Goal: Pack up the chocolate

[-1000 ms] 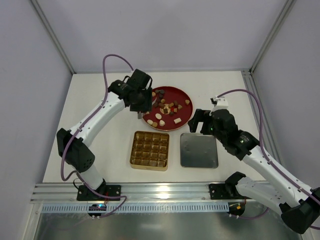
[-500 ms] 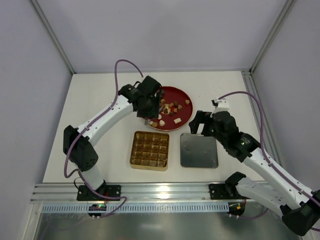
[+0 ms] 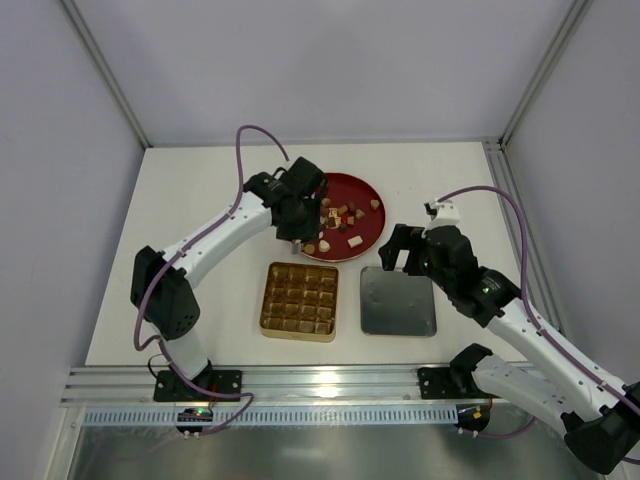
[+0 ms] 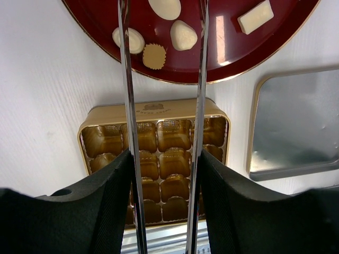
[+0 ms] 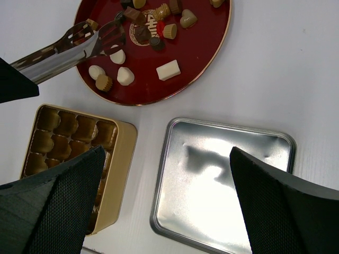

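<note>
Top external view: left gripper (image 4: pixel 164 159) has its shiny metal tongs (image 5: pixel 58 53) over the round red plate (image 5: pixel 196 53). It's clamped on them, tips apart above the assorted chocolate pieces (image 5: pixel 151 26). Right gripper (image 5: pixel 167 153) hangs spread. Gold gridded box (image 4: pixel 153 107) looks empty, so probably first pick.

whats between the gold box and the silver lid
Nothing but a bare strip of white table between the gold box and the silver lid, clearest in the right wrist view.
</note>
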`<state>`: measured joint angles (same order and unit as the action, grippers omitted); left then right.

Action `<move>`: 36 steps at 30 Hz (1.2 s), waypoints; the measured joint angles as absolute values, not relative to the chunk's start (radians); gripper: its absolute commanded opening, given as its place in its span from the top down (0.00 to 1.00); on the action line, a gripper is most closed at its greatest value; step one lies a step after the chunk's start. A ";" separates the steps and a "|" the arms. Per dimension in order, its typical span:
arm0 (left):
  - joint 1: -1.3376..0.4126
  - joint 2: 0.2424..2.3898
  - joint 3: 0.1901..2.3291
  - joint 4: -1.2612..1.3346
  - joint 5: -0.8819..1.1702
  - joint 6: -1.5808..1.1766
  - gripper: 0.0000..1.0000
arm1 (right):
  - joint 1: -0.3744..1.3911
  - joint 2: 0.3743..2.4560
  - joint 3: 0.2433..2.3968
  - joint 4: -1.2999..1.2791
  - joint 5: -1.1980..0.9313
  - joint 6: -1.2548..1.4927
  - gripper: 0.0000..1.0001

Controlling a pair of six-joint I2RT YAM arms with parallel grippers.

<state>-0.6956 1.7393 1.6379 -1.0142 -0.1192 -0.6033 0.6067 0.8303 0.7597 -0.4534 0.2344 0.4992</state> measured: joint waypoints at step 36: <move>-0.705 1.786 1.598 -0.977 -0.104 -0.626 0.55 | 0.607 0.822 0.744 -0.453 0.242 0.501 0.00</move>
<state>-0.7048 1.7863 1.5982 -0.9768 -0.1036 -0.6262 0.6067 0.8223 0.7437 -0.4534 0.2420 0.5007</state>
